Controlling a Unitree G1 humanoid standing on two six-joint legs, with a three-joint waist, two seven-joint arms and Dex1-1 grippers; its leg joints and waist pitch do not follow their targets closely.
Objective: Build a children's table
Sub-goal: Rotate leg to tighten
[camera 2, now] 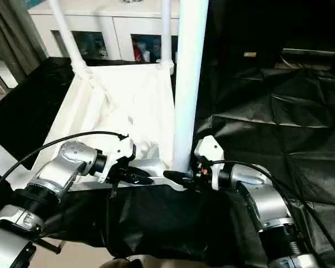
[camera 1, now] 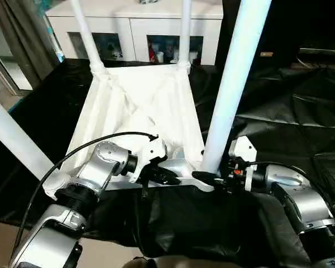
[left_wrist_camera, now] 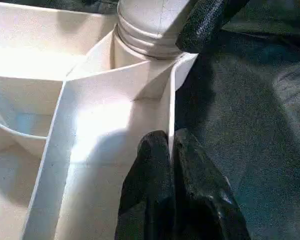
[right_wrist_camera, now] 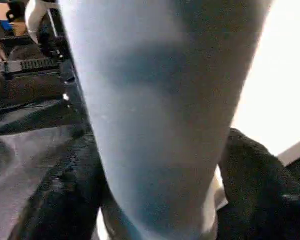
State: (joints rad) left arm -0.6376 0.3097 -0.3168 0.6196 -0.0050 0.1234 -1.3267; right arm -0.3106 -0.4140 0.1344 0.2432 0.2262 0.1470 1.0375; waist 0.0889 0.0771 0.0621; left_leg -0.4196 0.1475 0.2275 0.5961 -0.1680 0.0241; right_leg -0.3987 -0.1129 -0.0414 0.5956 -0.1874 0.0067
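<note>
The white tabletop [camera 1: 139, 106] lies upside down on black cloth, ribs facing up. Four white legs stand in its corner sockets: far left [camera 1: 86, 33], far right [camera 1: 184, 30], near left [camera 1: 17, 142] leaning outward, and near right [camera 1: 231, 84]. My left gripper [camera 1: 167, 177] is shut on the tabletop's near rim, and in the left wrist view its fingers [left_wrist_camera: 155, 170] pinch that thin wall beside the near right socket. My right gripper [camera 1: 209, 180] is shut on the base of the near right leg [right_wrist_camera: 160, 125], with one finger [right_wrist_camera: 65, 190] on each side.
A white cabinet with glass fronts [camera 1: 134, 28] stands behind the tabletop. Crumpled black cloth [camera 1: 279, 111] covers the work table to the right and in front. A grey curtain [camera 1: 22, 33] hangs at the far left.
</note>
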